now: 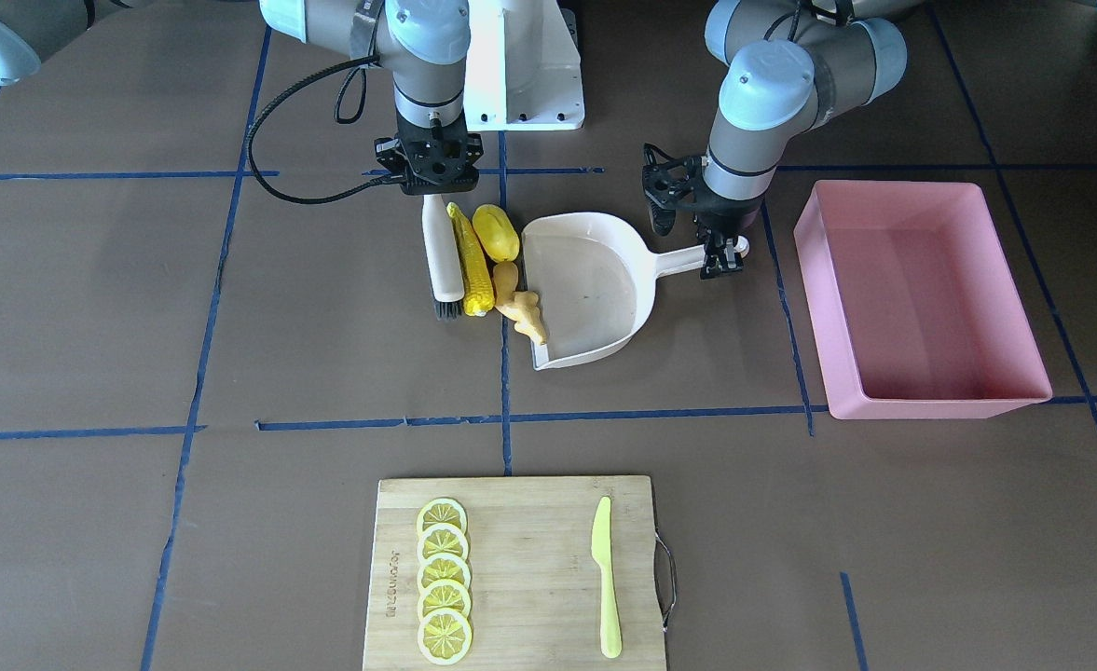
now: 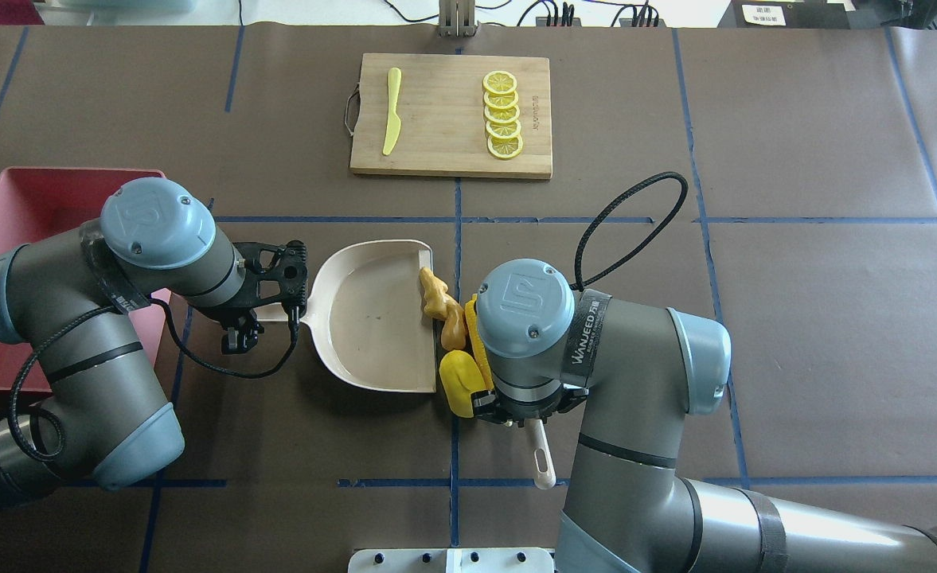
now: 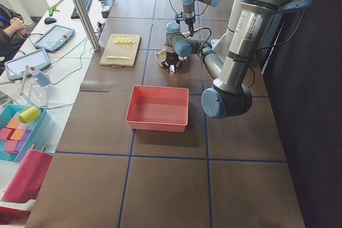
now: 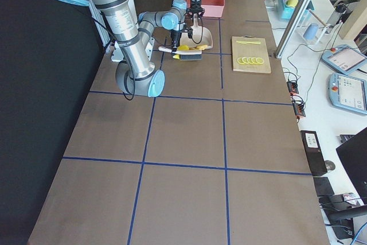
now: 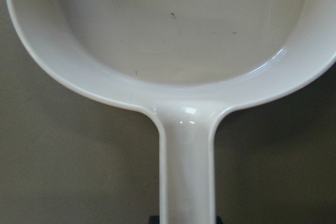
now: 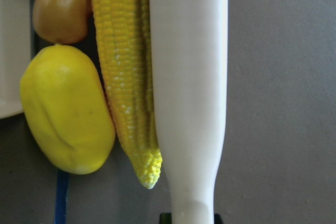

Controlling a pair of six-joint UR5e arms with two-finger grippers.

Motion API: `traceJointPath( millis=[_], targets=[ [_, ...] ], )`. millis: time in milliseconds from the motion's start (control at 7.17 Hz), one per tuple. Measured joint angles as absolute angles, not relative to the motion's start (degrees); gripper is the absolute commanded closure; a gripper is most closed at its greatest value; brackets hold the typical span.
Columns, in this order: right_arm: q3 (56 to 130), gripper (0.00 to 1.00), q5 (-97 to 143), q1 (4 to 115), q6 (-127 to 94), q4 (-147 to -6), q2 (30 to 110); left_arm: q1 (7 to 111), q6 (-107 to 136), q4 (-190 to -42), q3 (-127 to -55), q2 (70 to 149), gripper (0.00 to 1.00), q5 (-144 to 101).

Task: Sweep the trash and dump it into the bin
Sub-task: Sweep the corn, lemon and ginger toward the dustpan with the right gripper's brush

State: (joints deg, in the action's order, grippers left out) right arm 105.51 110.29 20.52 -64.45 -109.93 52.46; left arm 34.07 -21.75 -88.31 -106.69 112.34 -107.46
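The trash lies in a tight row: a corn cob [image 1: 472, 261], a yellow oval lump [image 1: 496, 232] and a tan ginger root [image 1: 520, 309]. The ginger root rests against the open lip of a beige dustpan [image 1: 595, 289]. My right gripper [image 1: 433, 186] is shut on the white handle of a brush [image 6: 189, 87]. The brush lies flat along the corn cob [image 6: 126, 77], on the side away from the dustpan. My left gripper [image 1: 723, 253] is shut on the dustpan handle [image 5: 186, 171]. The pink bin [image 1: 921, 308] stands beyond the dustpan handle, on my left.
A wooden cutting board [image 1: 529, 522] at the far side of the table carries several lemon slices [image 1: 443, 580] and a yellow-green knife [image 1: 607, 578]. The robot's white base [image 1: 525, 65] stands behind the brush. A black cable [image 1: 273, 158] loops beside the right wrist.
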Motion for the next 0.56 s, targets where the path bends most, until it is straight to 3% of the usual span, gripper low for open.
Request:
traceJointPath(
  millis=[558],
  targets=[
    [103.77,1.00,110.76,20.49,-65.51,-109.89,50.26,33.80,-21.84,-85.57,-107.06,113.88,0.97,-104.86]
  ],
)
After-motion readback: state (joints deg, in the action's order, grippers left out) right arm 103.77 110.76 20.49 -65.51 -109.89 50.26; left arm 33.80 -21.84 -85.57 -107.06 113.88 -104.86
